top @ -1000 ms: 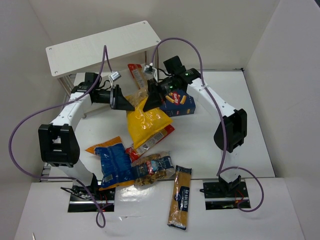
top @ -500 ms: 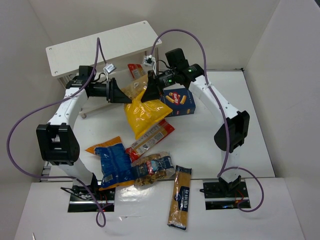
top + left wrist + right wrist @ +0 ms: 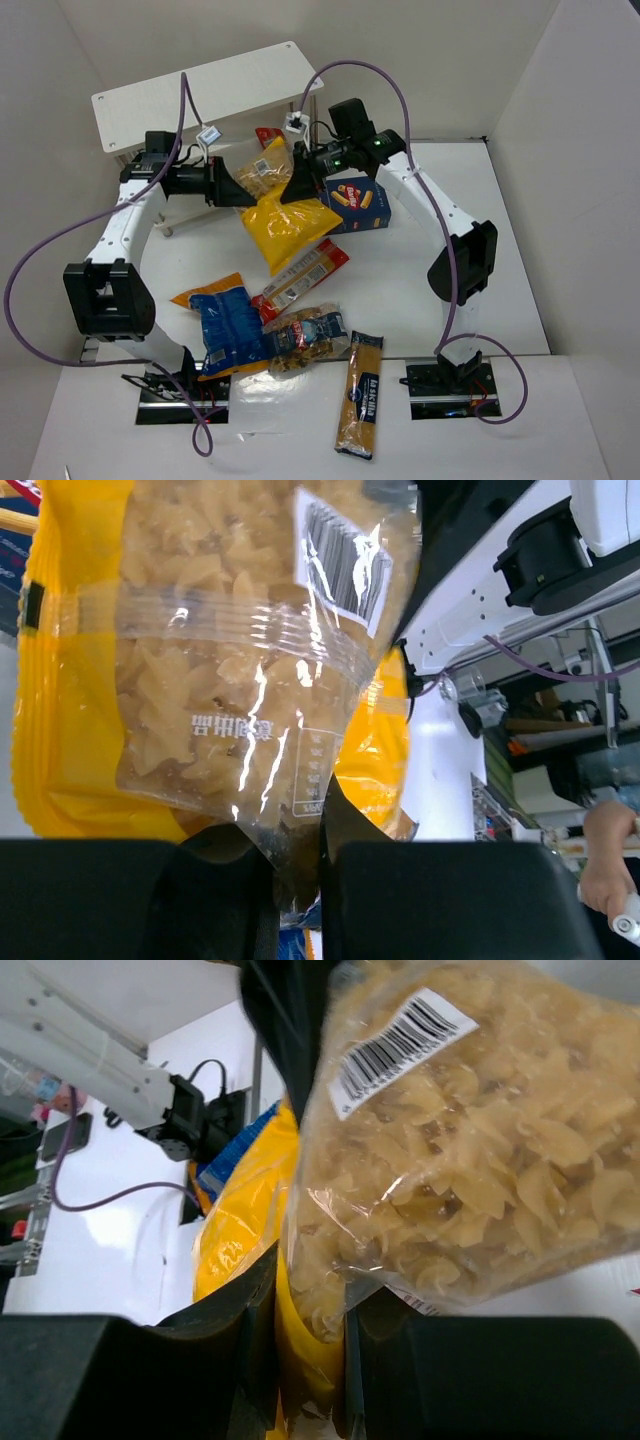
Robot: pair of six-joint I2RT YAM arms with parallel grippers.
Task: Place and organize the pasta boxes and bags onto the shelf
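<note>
A yellow bag point(image 3: 285, 225) held by both grippers beside the shelf point(image 3: 200, 95).
Its clear far end is clamped between the left gripper point(image 3: 256, 195) and the right gripper point(image 3: 290, 193), left jaws closed, right jaws partly open. A dark blue box point(image 3: 360, 205) is seen just right; a red packet point(image 3: 300, 275) is partly overlapped at the bag's near edge.

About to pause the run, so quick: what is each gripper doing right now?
Left gripper: closed, pinching the clear end of the yellow bag.
Right gripper: partly open, gripping the same yellow bag.
</note>
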